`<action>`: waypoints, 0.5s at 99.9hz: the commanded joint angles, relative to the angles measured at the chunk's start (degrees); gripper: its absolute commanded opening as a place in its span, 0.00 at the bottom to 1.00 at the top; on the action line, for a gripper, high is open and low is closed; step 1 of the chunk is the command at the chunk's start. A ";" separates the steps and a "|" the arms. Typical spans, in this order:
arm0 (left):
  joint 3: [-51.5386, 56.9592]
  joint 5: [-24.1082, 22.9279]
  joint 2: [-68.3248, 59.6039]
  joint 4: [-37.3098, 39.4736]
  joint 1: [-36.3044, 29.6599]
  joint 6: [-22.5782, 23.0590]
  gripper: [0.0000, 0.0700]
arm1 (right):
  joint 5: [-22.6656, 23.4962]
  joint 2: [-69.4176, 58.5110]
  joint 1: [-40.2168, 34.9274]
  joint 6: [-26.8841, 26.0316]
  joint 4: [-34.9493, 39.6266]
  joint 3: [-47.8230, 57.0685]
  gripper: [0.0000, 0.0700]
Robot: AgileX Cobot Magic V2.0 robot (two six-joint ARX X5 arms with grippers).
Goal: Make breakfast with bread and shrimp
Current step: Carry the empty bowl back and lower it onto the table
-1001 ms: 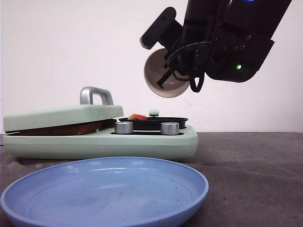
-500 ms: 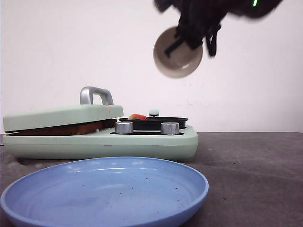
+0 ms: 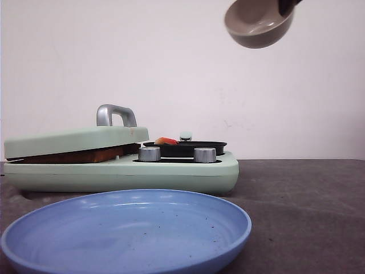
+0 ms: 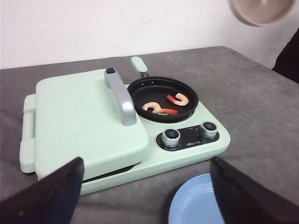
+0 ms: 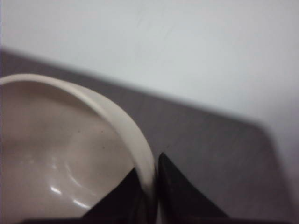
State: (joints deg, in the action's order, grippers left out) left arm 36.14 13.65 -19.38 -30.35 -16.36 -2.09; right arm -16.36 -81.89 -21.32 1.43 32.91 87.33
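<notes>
The bread (image 3: 77, 155) shows only as a brown crust edge under the shut lid (image 4: 79, 116) of the pale green breakfast maker (image 3: 171, 177). Shrimp (image 4: 159, 108) lie in its small black pan (image 4: 187, 109); one pink piece of shrimp (image 3: 165, 140) peeks over the pan rim. My right gripper (image 5: 152, 189) is shut on the rim of a beige bowl (image 5: 51, 163), held high above and right of the maker; the bowl (image 3: 258, 24) looks empty. My left gripper (image 4: 147, 196) hangs open above the table in front of the maker, holding nothing.
A blue plate (image 3: 125, 228) sits on the grey table in front of the maker, close to the camera. Two silver knobs (image 3: 149, 154) face front beside the pan. A metal handle (image 3: 116, 113) rises from the lid. A white wall stands behind.
My right arm has risen and swung right with the bowl, leaving the front view almost entirely. The bowl has turned more upright but is still tipped.
</notes>
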 commanded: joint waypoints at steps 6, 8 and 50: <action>0.13 -0.35 -0.04 0.26 -0.15 -0.28 0.67 | 9.99 -0.85 4.22 -9.07 8.68 3.56 0.01; 0.13 -0.35 -0.04 0.26 -0.15 -0.28 0.67 | 11.67 -0.85 5.11 -9.84 9.66 3.58 0.01; 0.13 -1.90 -0.04 -0.15 -0.15 -0.26 0.67 | 40.68 -8.66 18.16 -12.13 24.61 3.48 0.01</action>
State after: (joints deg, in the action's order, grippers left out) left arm 36.14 12.03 -19.38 -31.09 -16.36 -2.28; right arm 22.46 -87.85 -3.38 -10.35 57.04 89.73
